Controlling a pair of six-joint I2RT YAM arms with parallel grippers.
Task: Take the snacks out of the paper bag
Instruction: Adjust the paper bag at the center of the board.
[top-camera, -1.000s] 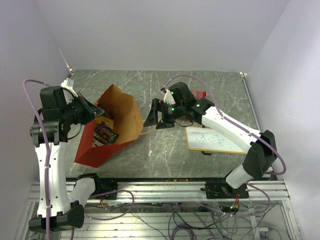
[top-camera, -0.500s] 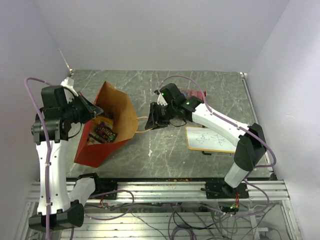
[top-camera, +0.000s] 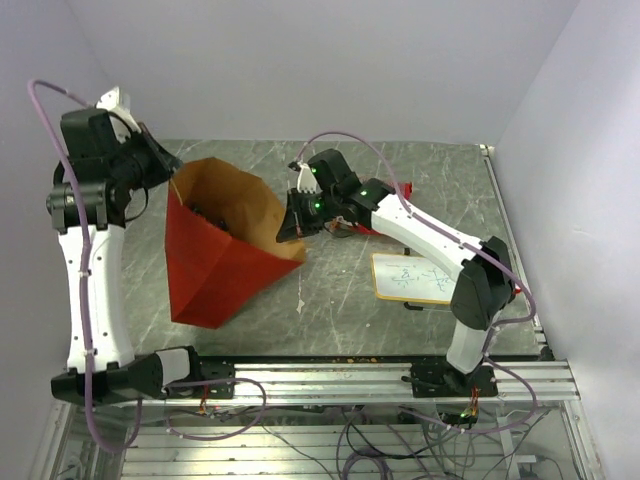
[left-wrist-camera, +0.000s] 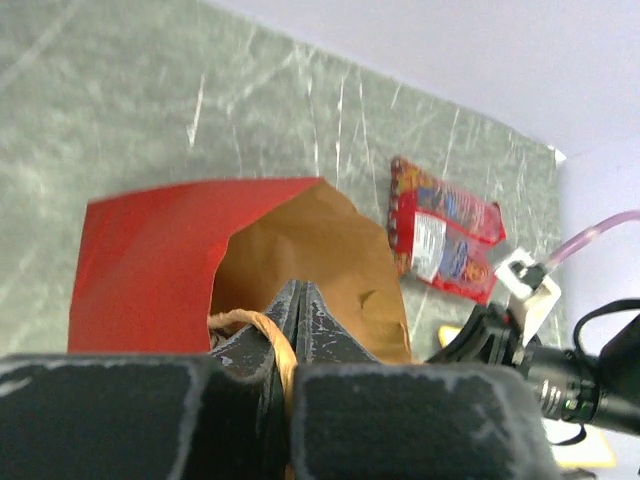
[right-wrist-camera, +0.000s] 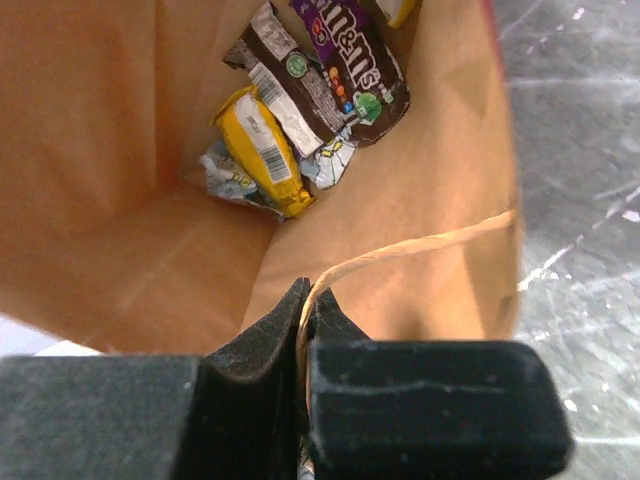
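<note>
Your L gripper (left-wrist-camera: 300, 290) was pinched shut on one twisted handle (left-wrist-camera: 250, 325), R gripper (right-wrist-camera: 305, 295) on the other handle (right-wrist-camera: 400, 250), prob. to keep the paper bag (top-camera: 215, 265) upright w/ mouth spread btwn them. The snacks (right-wrist-camera: 300, 100) lay at the bottom, below the R gripper. One red packet (left-wrist-camera: 443, 232) lay outside, beyond it.

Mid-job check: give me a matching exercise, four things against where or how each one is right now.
1 large red snack bag
2 yellow packet
3 white board
4 left gripper

A shut on a loop handle
B inside the paper bag
C on the table, far side, outside the bag
D on the table, nearer the front edge

Pairs: 1-C, 2-B, 3-D, 4-A
</note>
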